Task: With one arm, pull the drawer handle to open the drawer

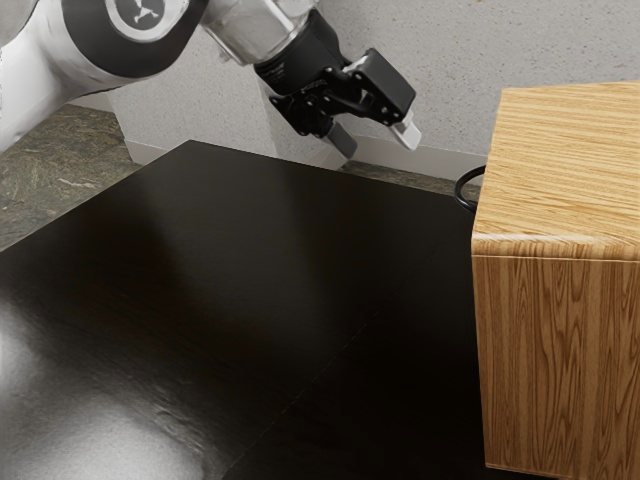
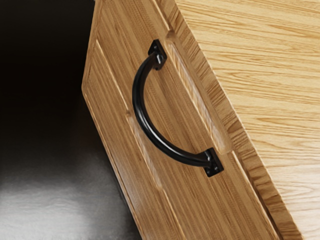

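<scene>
A wooden cabinet [image 1: 560, 260] stands on the dark table at the exterior view's right. Its drawer front [image 2: 125, 170] faces the arm and carries a black curved handle [image 2: 145, 125], which peeks out past the cabinet's edge [image 1: 466, 186] in the exterior view. The drawer front looks flush with the cabinet body. My gripper [image 1: 378, 142] hangs in the air to the left of the cabinet, a little above the handle's height and clearly apart from it. Its fingers stand open with nothing between them.
The black glossy table [image 1: 220, 300] stretches wide to the left of and in front of the cabinet. A grey wall and a stone-patterned floor lie behind it.
</scene>
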